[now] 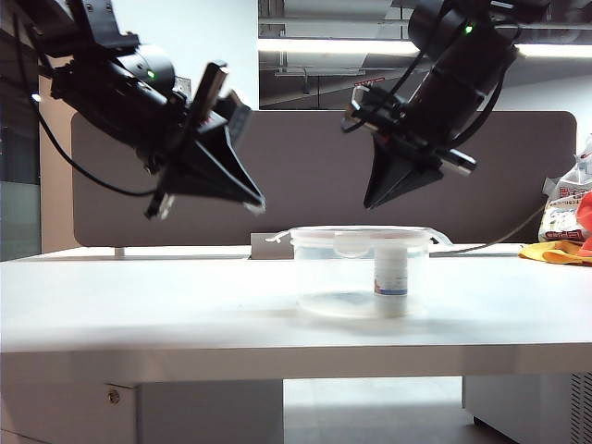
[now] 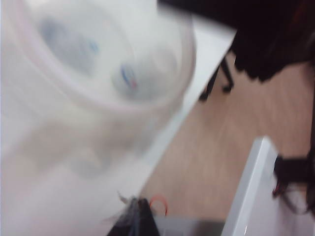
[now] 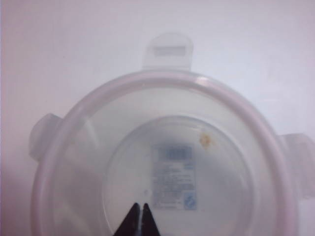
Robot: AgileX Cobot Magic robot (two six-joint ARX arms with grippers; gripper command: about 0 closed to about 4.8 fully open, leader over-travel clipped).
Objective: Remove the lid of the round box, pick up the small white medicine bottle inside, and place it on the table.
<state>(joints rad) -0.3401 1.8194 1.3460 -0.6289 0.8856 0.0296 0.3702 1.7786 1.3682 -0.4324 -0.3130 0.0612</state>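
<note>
The round box (image 1: 344, 277) stands mid-table (image 1: 139, 296) with the lid (image 1: 361, 235) on it. Inside, toward its right, stands the small white medicine bottle (image 1: 391, 277), upright. My left gripper (image 1: 255, 206) hangs shut and empty above and to the left of the box, pointing down toward it. Over the lid's middle, my right gripper (image 1: 369, 203) is also shut and empty, clear of it. In the right wrist view the shut tips (image 3: 139, 206) hover over the lid (image 3: 162, 128), and a clip tab (image 3: 168, 49) sticks out. The left wrist view is blurred; the box (image 2: 93, 64) fills only its upper left part.
A dark partition panel (image 1: 305, 157) runs along the back of the table. Bags and a yellow cloth (image 1: 556, 252) lie at the far right. Past the table edge, the left wrist view shows brown floor (image 2: 211, 157) and another white desk (image 2: 251, 196).
</note>
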